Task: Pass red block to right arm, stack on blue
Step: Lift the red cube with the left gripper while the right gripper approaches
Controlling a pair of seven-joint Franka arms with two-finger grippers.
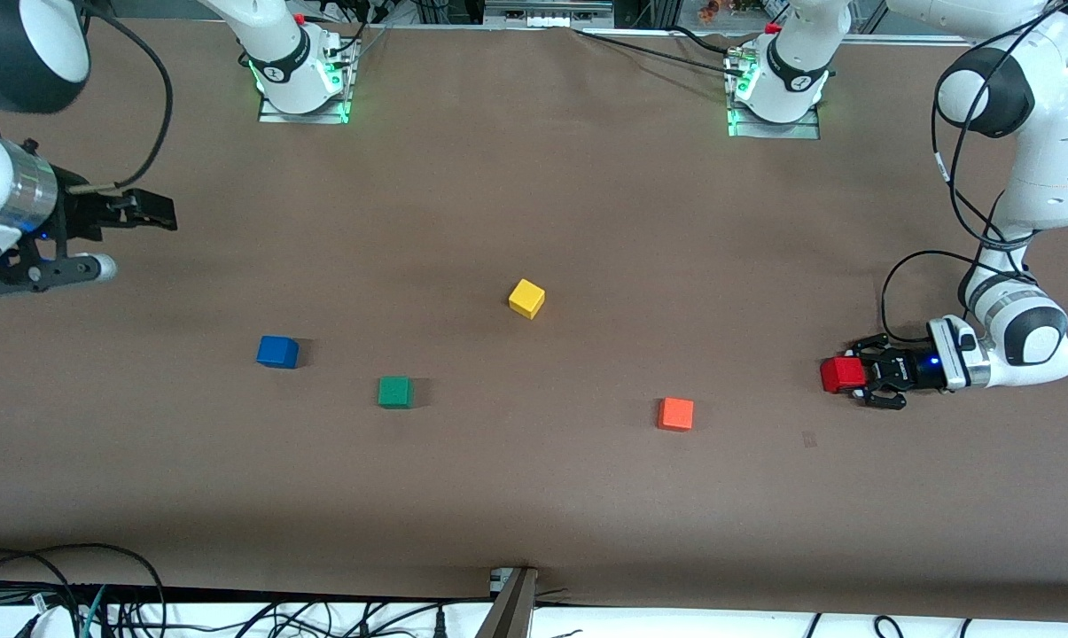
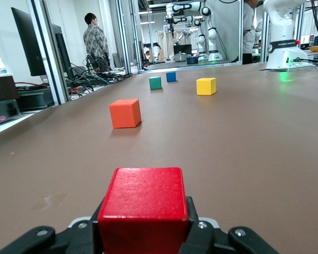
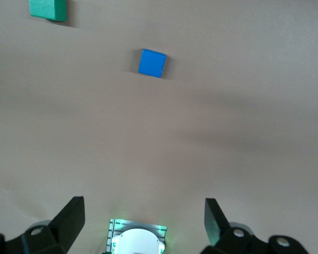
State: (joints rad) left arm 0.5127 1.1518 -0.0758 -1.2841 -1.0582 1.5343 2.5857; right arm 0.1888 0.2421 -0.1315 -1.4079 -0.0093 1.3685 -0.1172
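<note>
The red block (image 1: pixel 840 374) sits low at the table surface near the left arm's end, and my left gripper (image 1: pixel 854 376) is shut on it. In the left wrist view the red block (image 2: pixel 144 207) fills the space between the black fingers (image 2: pixel 200 239). The blue cube (image 1: pixel 277 352) rests alone on the table toward the right arm's end, and also shows as the blue cube (image 3: pixel 152 63) in the right wrist view. My right gripper (image 1: pixel 163 213) hangs open and empty above the table at the right arm's end, its fingers (image 3: pixel 70 217) spread wide.
A green cube (image 1: pixel 395 392) lies beside the blue one, nearer the front camera. A yellow cube (image 1: pixel 526 299) sits mid-table. An orange cube (image 1: pixel 675 414) lies between the green cube and the red block. Cables run along the table's front edge (image 1: pixel 516 580).
</note>
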